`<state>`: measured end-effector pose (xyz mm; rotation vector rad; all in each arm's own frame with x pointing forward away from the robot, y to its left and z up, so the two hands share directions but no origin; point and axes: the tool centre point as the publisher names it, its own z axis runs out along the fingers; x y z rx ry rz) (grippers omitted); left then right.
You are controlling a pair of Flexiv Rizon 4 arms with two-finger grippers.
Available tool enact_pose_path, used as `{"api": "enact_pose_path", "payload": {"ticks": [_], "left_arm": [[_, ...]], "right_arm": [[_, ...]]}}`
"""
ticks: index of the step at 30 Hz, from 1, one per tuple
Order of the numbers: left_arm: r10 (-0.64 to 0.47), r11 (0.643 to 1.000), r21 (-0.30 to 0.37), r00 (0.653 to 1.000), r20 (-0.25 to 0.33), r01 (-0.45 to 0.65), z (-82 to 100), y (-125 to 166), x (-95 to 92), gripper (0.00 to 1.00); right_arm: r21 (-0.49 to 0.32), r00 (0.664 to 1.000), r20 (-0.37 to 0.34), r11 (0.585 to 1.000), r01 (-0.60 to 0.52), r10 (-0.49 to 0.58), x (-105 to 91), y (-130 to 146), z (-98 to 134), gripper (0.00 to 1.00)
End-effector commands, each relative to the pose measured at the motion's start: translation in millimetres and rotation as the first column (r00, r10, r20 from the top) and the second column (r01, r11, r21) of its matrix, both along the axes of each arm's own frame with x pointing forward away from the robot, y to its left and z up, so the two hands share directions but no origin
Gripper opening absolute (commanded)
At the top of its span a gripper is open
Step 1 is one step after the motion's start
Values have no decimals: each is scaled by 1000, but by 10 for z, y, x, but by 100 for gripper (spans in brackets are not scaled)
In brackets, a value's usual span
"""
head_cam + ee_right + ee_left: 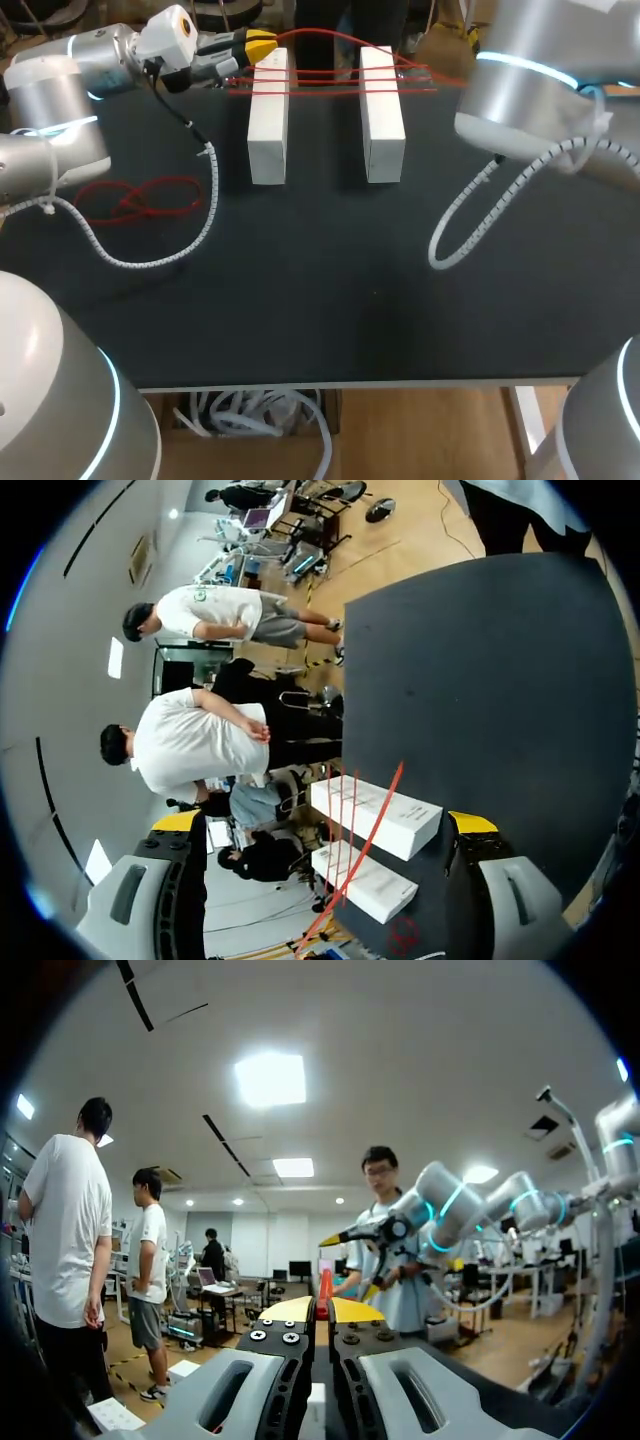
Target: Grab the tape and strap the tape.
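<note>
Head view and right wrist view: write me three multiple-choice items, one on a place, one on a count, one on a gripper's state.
1. Where does the slack loop of the red tape lie?
A. on the table, left of the white boxes
B. on top of the right box
C. between the two boxes

2. How many white boxes stand on the table?
A. one
B. two
C. four

3. How is the right gripper?
A. shut on a box
B. shut on a pen
C. open

Answers: 1 A, the loop rests on the table left of the left box; 2 B, two stand side by side; 3 C, its fingers stand far apart, touching nothing.
</note>
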<state>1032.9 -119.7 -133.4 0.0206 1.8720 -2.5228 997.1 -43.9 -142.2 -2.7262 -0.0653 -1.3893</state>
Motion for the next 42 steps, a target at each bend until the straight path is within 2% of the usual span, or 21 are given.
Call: {"api": "enact_pose_path", "payload": {"ticks": [1,8,20,29,31,38,42], "left_arm": [[-2,1000,-2,1000,1,2,-10,2,8,0],[-2,1000,-2,1000,1,2,-10,2,8,0],[-2,1000,-2,1000,1,2,-10,2,8,0],[-2,1000,-2,1000,1,2,-10,2,8,0],[-2,1000,-2,1000,1,2,-10,2,8,0],[-2,1000,-2,1000,1,2,-10,2,8,0],[-2,1000,-2,1000,1,2,-10,2,8,0]], "right_arm": [[113,920,392,993,-45,-3,-132,-56,-113,100],[153,889,453,988,-11,-60,-198,-63,-143,100],[237,850,493,969,75,-186,-27,61,-160,100],[239,891,400,963,127,-217,78,108,-264,100],[251,894,389,959,128,-221,94,122,-302,100],[311,925,280,936,168,-259,153,187,-371,100],[345,924,270,923,168,-269,171,214,-359,100]]}}
